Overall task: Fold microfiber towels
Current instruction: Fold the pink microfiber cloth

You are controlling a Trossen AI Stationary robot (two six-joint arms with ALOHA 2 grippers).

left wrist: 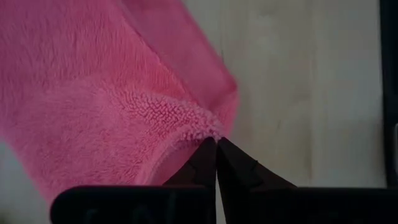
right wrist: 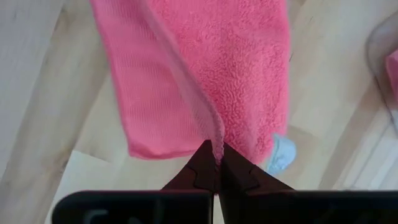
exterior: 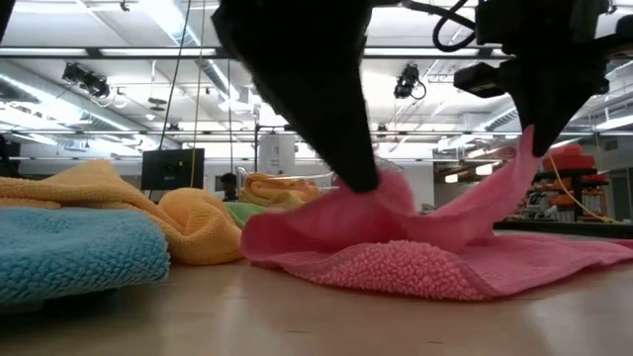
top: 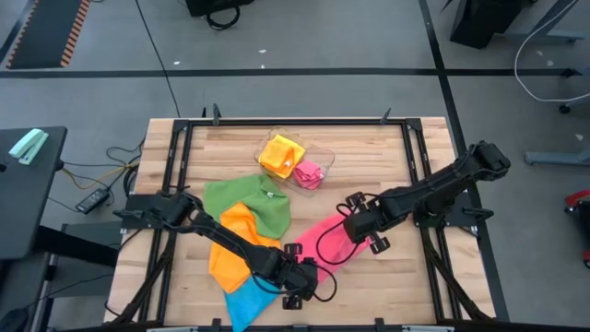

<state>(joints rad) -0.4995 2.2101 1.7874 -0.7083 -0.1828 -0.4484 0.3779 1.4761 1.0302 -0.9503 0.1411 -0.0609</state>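
We see the bench (top: 387,286) with bare wood along its near edge and toward its right edge, so there is open room there to lay a cloth flat. The left side is crowded: the orange towel (top: 235,244), the green towel (top: 244,198) and the blue towel (top: 247,302) lie in a heap, with the blue one at the near edge. The pink towel (top: 334,235) lies near the middle of the bench, a bit toward the near edge. Both grippers pinch it. The left gripper (left wrist: 216,144) is closed on one corner, and the right gripper (right wrist: 214,152) is closed on a thin edge. We think the cloth could slip out, because each pinch holds only a tiny bit. If the two arms pull apart too hard, one corner may pop free. If the fold swings left, the pink towel could land on the heap. The clear tray (top: 318,157) sits near the far edge, well apart.
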